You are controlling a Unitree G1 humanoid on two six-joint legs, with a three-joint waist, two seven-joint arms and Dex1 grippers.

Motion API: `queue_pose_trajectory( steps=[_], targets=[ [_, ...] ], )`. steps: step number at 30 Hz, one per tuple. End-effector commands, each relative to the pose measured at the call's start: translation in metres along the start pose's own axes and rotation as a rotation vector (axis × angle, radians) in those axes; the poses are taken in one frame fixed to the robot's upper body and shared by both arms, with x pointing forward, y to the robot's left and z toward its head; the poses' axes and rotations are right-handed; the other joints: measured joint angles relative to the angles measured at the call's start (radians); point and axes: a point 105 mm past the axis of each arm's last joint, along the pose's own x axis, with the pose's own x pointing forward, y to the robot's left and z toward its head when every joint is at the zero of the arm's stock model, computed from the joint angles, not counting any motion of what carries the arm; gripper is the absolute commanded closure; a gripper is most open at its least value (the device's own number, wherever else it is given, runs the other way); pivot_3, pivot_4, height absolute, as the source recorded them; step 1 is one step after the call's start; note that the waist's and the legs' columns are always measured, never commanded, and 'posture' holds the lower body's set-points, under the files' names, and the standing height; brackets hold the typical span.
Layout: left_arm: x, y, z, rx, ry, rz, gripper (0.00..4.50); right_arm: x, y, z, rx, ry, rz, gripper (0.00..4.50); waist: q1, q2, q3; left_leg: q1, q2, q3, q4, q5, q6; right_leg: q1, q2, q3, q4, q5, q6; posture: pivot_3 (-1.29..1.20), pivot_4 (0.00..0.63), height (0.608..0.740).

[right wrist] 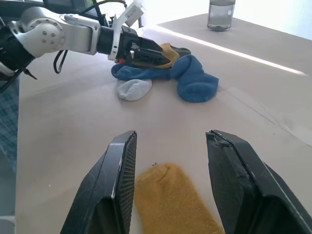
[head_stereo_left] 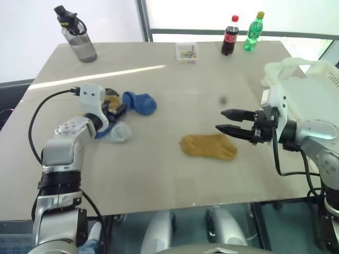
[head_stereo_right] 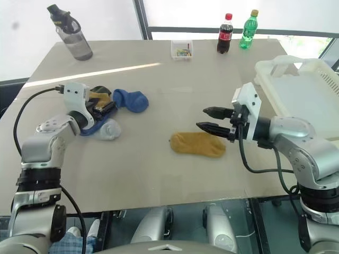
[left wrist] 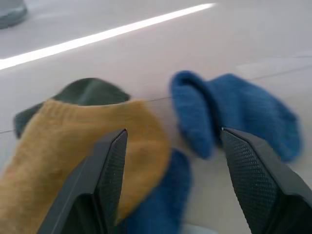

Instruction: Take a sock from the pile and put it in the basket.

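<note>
A mustard-yellow sock [head_stereo_left: 208, 146] lies flat in the middle of the table, apart from the pile [head_stereo_left: 127, 106]. My right gripper [head_stereo_left: 220, 120] hovers open just right of and above it, pointing left, with nothing between its fingers; the sock's end [right wrist: 175, 200] lies under them. The pile at the left holds a blue sock [left wrist: 234, 112], a second mustard sock [left wrist: 73, 141] and a dark green one [left wrist: 87, 90]. My left gripper [head_stereo_right: 103, 108] is open low over the pile, one finger [left wrist: 109, 170] above the mustard sock. The cream-white basket [head_stereo_right: 302, 90] stands at the table's right edge.
A pale sock wad [head_stereo_left: 121, 132] lies at the pile's near side. At the back stand a grey water bottle [head_stereo_left: 79, 37], a small clear box [head_stereo_left: 187, 52], a cola bottle [head_stereo_left: 229, 36] and a green bottle [head_stereo_left: 253, 32]. The table's front edge [head_stereo_left: 212, 203] runs close below the flat sock.
</note>
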Motion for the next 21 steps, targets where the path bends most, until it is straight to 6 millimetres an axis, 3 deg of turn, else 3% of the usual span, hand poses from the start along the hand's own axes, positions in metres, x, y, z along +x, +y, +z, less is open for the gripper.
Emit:
queue_pose_trajectory(
  steps=[1, 9, 21],
  targets=[
    [0.008, 0.019, 0.005, 0.010, -0.024, 0.077, 1.27, -0.001, 0.002, 0.012, -0.054, -0.018, -0.006, 2.22, 0.000, 0.000, 0.000, 0.000, 0.000, 0.000, 0.000, 0.000, 0.000, 0.000, 0.000, 0.000, 0.000, 0.000, 0.000, 0.00, 0.150, 0.740],
    [0.025, 0.003, -0.007, 0.128, -0.001, -0.014, 1.27, -0.005, 0.001, 0.010, -0.059, -0.009, -0.038, 2.22, 0.002, 0.000, 0.000, -0.001, 0.000, -0.001, 0.000, 0.000, 0.000, 0.000, -0.001, -0.001, 0.000, 0.000, 0.000, 0.00, 0.150, 0.740],
    [0.013, -0.002, -0.010, 0.230, -0.017, -0.059, 1.27, -0.008, 0.002, 0.006, -0.046, -0.007, -0.061, 2.22, 0.001, 0.000, 0.000, -0.001, 0.000, -0.001, 0.000, 0.000, 0.000, 0.000, -0.001, -0.001, 0.000, 0.000, 0.000, 0.00, 0.150, 0.740]
  ],
)
